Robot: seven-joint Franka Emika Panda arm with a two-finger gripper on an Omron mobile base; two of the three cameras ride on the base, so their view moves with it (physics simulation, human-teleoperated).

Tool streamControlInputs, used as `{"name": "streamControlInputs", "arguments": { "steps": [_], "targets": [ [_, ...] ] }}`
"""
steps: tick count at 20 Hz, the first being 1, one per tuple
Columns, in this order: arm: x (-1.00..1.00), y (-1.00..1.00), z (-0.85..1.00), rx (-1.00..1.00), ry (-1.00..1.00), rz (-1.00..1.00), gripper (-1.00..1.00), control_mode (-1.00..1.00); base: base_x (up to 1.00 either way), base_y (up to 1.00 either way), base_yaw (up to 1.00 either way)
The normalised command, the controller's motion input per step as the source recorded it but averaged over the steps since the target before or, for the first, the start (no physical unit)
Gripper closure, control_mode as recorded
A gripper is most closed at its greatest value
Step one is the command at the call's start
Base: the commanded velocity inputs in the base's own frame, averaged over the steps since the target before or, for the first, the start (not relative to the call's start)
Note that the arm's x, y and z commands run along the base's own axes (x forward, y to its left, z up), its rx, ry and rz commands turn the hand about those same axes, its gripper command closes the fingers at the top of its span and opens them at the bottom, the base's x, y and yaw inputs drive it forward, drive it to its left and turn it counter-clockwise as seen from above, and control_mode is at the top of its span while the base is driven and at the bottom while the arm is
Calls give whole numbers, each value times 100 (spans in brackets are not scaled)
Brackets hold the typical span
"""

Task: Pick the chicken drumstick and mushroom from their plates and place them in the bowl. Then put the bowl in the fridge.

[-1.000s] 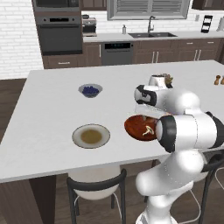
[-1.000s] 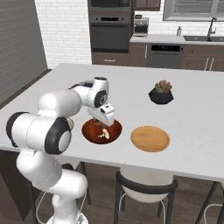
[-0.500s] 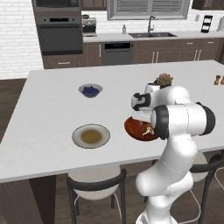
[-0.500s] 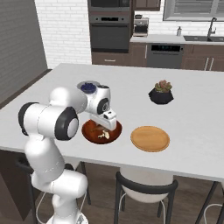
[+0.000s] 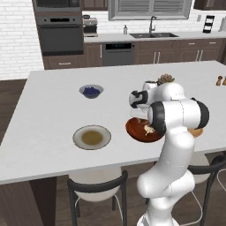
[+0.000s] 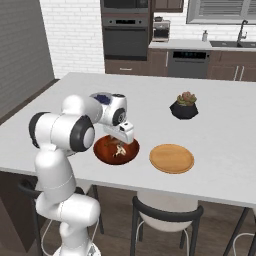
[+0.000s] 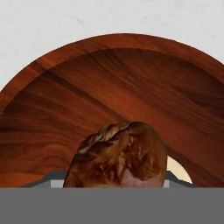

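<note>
Reddish-brown wood lies right under my pincer (image 5: 142, 118) from the left: the bowl (image 5: 137, 131) on the counter (image 5: 53, 114). From the right, food sits inside it. Hand camera: the chicken drumstick (image 7: 119, 156) between my parted tips; pinched or released, I cannot tell.

Hand view is pretty cramped: the chicken drumstick (image 7: 120, 155) is cut off at the bottom, so its tapered end isn't visible, and it covers nearly all of the pale mushroom (image 7: 178, 170) beside it. The bowl (image 7: 109, 78) runs off both sides. Can't make out the fingertips there, so no telling if the gripper (image 6: 121, 141) over the bowl actually clamps anything. In the left base view the arm hides the bowl's right part and most of the wooden plate (image 5: 196, 131) beyond it.
</note>
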Motion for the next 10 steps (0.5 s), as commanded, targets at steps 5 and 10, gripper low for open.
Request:
{"name": "streamControlInputs", "arguments": {
  "steps": [5, 10],
  "targets": [
    [-15, 0, -1, 0, 0, 0, -100, -100, 0, 0, 0],
    [-11, 0, 0, 0, 0, 0, -100, -100, 0, 0, 0]
  ]
}}
